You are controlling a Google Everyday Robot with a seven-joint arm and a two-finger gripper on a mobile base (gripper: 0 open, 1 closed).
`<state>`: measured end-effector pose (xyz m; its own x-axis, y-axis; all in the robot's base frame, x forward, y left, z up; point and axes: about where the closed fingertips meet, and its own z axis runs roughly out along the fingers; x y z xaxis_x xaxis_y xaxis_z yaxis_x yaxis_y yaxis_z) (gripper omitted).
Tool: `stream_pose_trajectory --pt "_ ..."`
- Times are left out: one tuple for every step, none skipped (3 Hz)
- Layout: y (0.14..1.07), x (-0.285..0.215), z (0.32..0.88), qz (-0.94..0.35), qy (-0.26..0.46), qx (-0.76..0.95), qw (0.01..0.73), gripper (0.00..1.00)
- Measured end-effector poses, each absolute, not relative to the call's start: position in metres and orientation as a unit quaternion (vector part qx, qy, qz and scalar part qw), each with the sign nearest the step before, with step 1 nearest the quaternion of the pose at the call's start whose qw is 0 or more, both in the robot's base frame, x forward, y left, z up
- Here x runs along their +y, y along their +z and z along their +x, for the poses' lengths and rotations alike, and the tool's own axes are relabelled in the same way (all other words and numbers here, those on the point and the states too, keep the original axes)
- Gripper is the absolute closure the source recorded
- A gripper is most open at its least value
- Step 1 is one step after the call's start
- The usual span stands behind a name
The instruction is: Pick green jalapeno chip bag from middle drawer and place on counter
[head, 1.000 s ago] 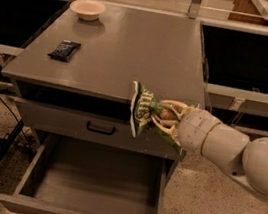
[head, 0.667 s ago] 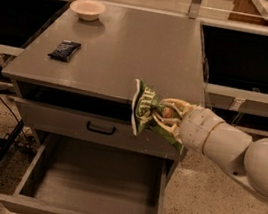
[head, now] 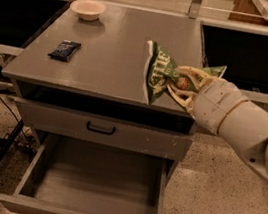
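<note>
The green jalapeno chip bag [head: 161,72] is held sideways in the air over the front right part of the counter [head: 118,46]. My gripper [head: 182,85] is shut on the bag's right side, with the white arm reaching in from the right. The middle drawer [head: 96,184] stands pulled out below, its flat grey inside bare.
A small flat dark navy packet [head: 64,50] lies on the counter's left side. A pale bowl [head: 88,8] sits at the counter's back left. A closed drawer front with a black loop handle [head: 100,128] is above the open drawer. A black stand leg [head: 1,151] is at the lower left.
My gripper has lifted the chip bag higher and a little further over the counter's front right edge. The drawer and the other objects have not moved.
</note>
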<state>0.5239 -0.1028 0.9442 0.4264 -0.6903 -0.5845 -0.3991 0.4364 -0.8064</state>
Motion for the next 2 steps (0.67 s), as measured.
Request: stream_pose_trajectory --pt "0.943 -0.1 0.525 -0.521 -0.107 0.523 0.666 1.0" --pt "0.932 -0.084 0.539 -0.531 -0.089 0.522 0.661 1.0"
